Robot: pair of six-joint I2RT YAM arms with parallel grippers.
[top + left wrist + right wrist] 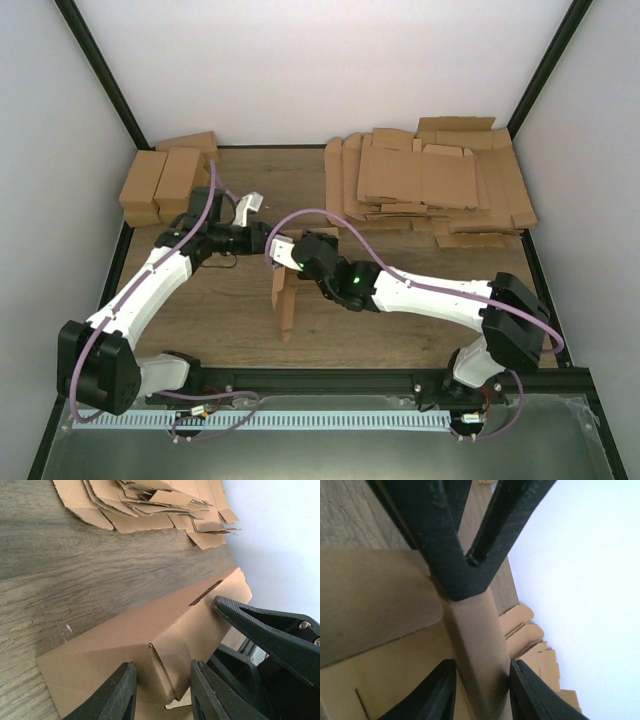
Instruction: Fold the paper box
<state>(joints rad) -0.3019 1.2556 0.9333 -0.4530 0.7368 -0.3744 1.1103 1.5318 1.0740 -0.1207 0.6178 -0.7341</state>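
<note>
I see the partly folded brown cardboard paper box (287, 305) held up above the wood-grain worktop (230, 300), with plain white walls (300, 70) around it. My right gripper (481, 690) pinches one upright box wall. My left gripper (162, 692) straddles a folded corner; I cannot tell whether it presses.

Plain white walls (330, 60) around wood-grain table (230, 310)

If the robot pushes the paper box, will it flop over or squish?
Probably not tippy now: the paper box is held up above the table. Likely bendy, not stiff: its thin cardboard shows creases and loose flaps. Probably light too, being thin sheet.
</note>
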